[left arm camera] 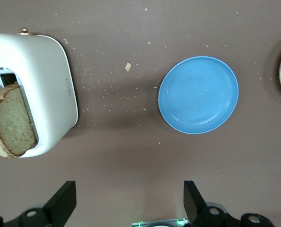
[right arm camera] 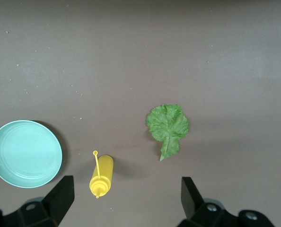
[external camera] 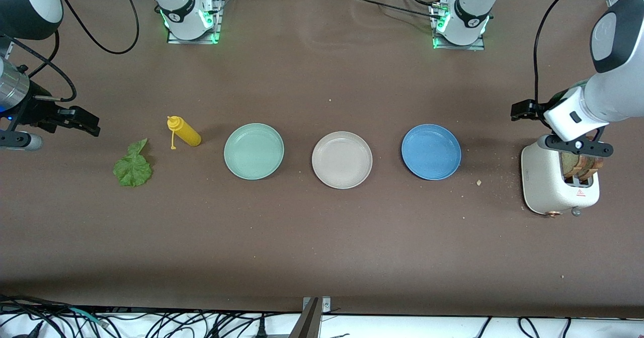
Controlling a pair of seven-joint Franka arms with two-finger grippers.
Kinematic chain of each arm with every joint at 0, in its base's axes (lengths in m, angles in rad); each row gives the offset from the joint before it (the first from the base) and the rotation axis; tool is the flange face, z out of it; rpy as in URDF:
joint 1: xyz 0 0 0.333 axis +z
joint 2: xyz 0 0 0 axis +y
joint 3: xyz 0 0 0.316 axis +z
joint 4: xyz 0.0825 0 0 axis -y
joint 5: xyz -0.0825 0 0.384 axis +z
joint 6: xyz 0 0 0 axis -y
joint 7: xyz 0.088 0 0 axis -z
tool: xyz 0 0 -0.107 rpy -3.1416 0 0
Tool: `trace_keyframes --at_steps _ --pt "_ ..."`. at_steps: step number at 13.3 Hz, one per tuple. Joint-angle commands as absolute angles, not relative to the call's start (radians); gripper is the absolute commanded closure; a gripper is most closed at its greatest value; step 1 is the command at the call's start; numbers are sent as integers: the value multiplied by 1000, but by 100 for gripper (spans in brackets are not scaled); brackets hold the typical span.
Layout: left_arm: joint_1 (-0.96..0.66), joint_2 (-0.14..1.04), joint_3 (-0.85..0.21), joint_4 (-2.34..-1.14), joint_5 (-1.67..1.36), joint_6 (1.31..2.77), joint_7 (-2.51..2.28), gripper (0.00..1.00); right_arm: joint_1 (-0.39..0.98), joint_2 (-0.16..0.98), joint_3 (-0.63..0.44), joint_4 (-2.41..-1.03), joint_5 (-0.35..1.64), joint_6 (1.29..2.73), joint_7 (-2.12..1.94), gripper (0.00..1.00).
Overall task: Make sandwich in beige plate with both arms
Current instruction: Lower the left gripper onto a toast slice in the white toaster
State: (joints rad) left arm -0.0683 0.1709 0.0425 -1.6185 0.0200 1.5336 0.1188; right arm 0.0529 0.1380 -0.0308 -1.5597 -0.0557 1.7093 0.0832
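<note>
With both grippers open, the left gripper (left arm camera: 126, 203) over the toaster (external camera: 548, 184) could crush the toast (left arm camera: 10, 120), while the right gripper (right arm camera: 124, 201) hung above the lettuce (external camera: 133, 167), the beige plate (external camera: 342, 160) mid-desk

Glossy white arms (external camera: 611, 101), black joints, cables, seemingly green-lit bases

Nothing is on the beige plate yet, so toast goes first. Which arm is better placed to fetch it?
Left. The left gripper, open, hangs over the toaster holding the toast slices. The right gripper, also open, is near the lettuce leaf.
</note>
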Motion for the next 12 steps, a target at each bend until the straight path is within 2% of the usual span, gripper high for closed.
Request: trace_keyframes --at_steps 1,5,12 --pt "-15 190 41 -1589 41 1561 150 0 52 130 -31 -1566 -48 1704 81 0" --pt "61 204 41 -1591 43 1604 349 0 52 130 -31 -1566 -48 1704 83 0" --pt "150 282 41 -1608 26 1762 327 0 52 130 -31 -1566 -48 1704 86 0"
